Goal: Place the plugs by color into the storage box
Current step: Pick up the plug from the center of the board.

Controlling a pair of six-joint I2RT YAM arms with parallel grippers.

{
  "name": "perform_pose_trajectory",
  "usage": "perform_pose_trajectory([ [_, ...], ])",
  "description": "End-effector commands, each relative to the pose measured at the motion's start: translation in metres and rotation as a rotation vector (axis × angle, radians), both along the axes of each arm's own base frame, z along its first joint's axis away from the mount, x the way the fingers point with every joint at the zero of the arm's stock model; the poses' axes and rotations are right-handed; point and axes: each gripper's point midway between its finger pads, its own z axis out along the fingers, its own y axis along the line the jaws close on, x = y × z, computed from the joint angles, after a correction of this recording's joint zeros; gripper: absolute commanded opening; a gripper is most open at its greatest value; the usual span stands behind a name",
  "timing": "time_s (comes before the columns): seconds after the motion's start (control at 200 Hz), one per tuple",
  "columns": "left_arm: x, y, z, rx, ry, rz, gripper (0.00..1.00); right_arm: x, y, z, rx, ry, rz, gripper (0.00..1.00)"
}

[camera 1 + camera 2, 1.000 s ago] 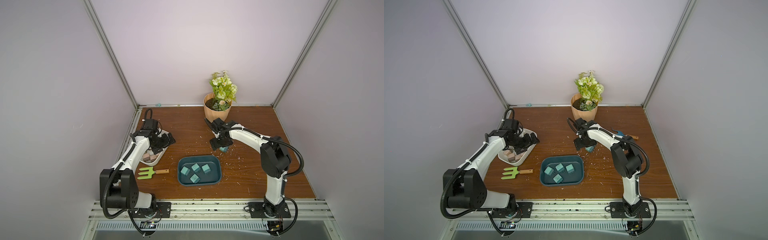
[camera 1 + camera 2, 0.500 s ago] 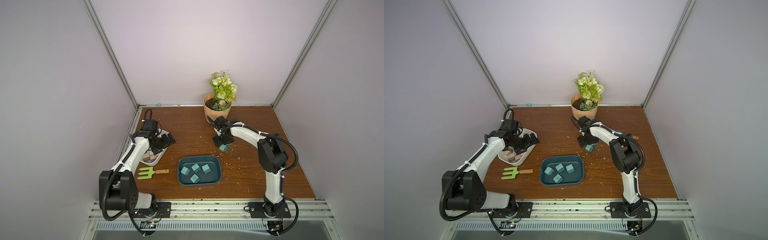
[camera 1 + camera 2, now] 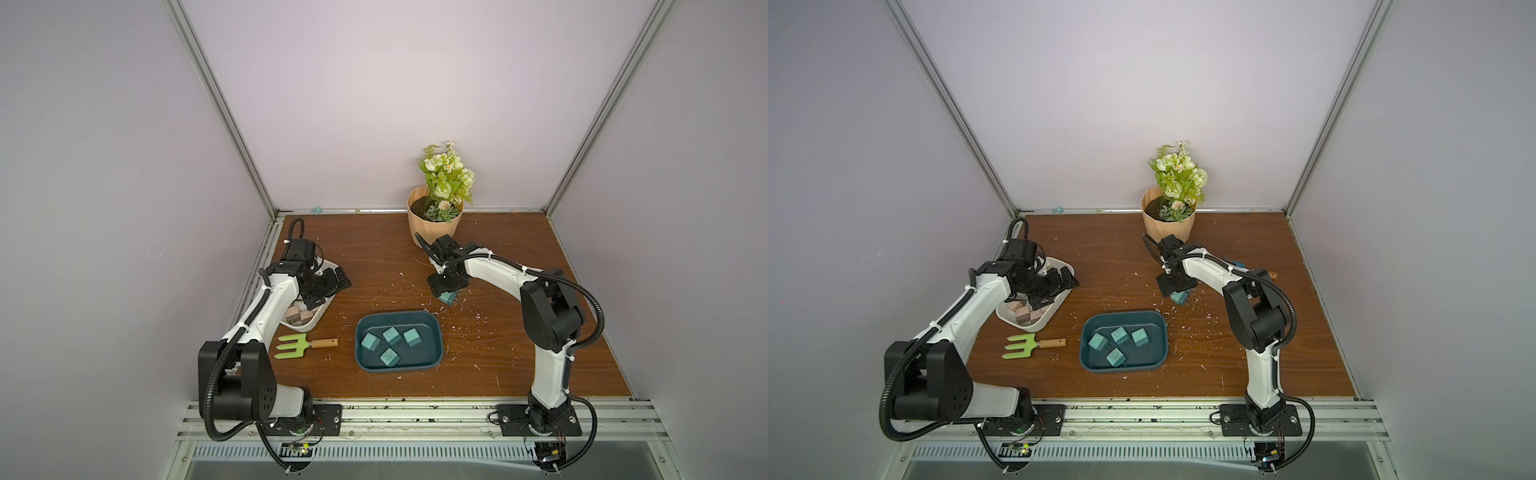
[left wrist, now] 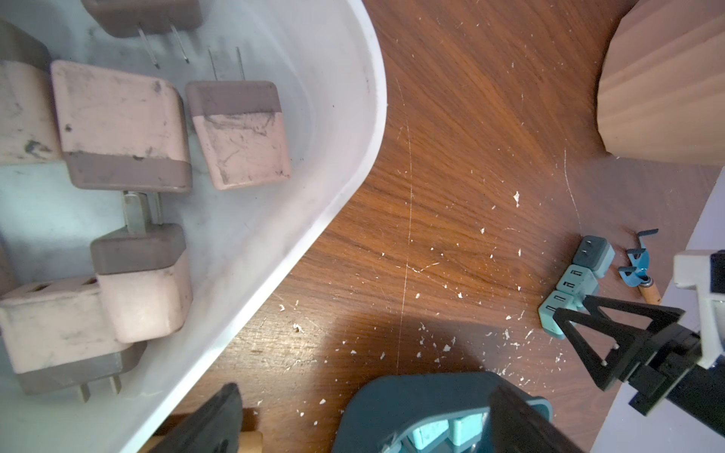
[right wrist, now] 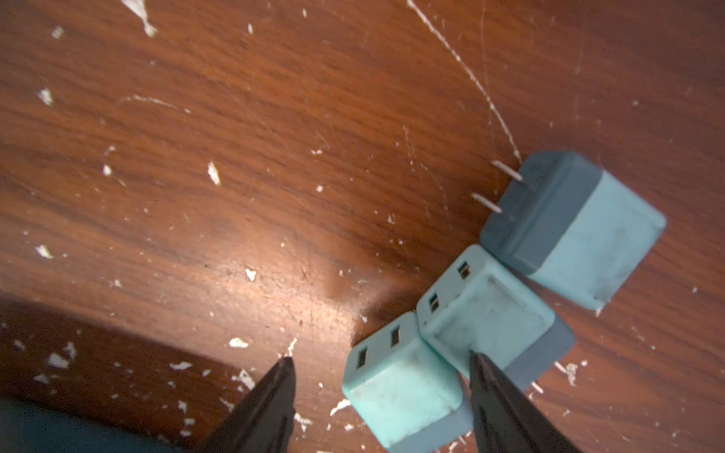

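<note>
Several teal plugs lie in the dark teal storage box. The white storage box holds beige-pink plugs. Three more teal plugs sit clustered on the table. My right gripper is open and straddles the nearest of them; one finger is at its side and the other stands a gap away. In both top views that plug shows just under the right gripper. My left gripper hangs open and empty over the white box's edge.
A flower pot stands just behind the right gripper. A green garden fork lies between the two boxes, near the front. A blue garden fork lies beside the plug cluster. White flecks litter the wooden table.
The right gripper's jaws have narrowed around the teal plug on the table, and the right arm's elbow has shifted. The left arm has not moved.
</note>
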Motion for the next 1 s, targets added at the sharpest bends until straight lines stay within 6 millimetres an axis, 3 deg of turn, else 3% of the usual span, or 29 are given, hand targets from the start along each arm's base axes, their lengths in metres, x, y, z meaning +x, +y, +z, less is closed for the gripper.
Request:
perform_pose_trajectory([
  [0.0,0.001,0.003,0.003,-0.004,0.009,0.011,0.99,-0.018,-0.003,0.01,0.013,0.035,-0.009,0.72],
  [0.37,-0.001,0.003,0.003,-0.005,0.007,0.017,0.99,-0.025,-0.003,0.016,0.031,0.035,-0.007,0.69],
  [0.671,0.001,0.003,0.007,-0.012,0.002,0.027,0.99,-0.023,-0.006,-0.004,-0.02,0.06,0.015,0.68],
  [0.991,-0.002,0.003,0.004,-0.012,0.01,0.031,0.99,-0.025,-0.012,-0.016,-0.055,0.068,0.024,0.51],
])
